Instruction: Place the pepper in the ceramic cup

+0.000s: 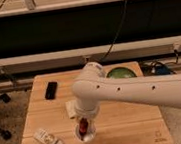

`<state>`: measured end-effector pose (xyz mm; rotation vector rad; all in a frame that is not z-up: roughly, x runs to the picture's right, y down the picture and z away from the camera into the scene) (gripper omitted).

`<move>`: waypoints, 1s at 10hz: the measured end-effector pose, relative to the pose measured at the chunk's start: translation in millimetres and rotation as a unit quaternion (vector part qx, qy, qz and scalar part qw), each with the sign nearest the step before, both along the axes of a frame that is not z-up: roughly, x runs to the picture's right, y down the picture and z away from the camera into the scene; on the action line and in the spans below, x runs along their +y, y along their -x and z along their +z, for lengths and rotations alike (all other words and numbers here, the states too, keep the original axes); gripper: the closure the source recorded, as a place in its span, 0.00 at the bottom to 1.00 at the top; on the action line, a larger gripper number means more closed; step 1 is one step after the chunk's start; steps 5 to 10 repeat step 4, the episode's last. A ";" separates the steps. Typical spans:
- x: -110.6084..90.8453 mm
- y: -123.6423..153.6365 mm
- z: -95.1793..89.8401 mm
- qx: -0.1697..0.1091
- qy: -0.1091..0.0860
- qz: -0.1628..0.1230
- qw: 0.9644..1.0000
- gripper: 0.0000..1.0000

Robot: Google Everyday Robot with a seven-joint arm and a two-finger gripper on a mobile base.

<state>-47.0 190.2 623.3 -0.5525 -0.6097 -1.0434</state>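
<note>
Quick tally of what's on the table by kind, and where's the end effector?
Peppers: 1, pepper, red
Cups: 1, ceramic cup
Bowls: 1, green bowl
Bottles: 1, white bottle, lying down
Black phone-like slabs: 1
Pale packets: 1
Total: 6
End effector: directly over the cup.

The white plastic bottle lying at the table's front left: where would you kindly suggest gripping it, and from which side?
Across the middle of the white plastic bottle, from above: it lies flat and slanted, so close across its narrow width. The pincer hangs over the small white ceramic cup, just to the bottle's right.
</note>
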 end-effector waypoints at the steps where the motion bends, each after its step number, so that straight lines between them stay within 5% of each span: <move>1: -16.7 -4.9 -1.6 0.000 -0.002 0.001 1.000 0.30; 10: -27.9 -11.7 -3.7 -0.001 -0.001 0.005 1.000 0.33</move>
